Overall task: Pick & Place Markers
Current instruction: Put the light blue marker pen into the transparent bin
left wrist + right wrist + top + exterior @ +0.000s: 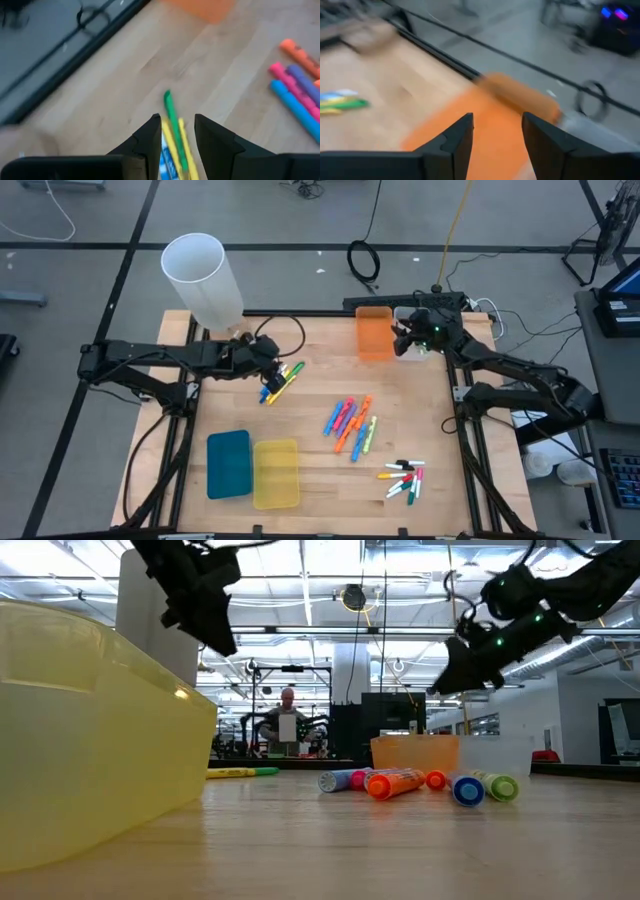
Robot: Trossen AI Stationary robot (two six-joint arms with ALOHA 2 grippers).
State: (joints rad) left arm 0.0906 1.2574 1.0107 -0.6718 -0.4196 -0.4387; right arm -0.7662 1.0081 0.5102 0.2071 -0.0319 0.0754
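Green marker (173, 125) on table below left claw (177, 137)

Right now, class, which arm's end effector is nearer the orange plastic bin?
Right. The right end effector hovers over the orange plastic bin's edge; the left end effector is across the table, above some markers.
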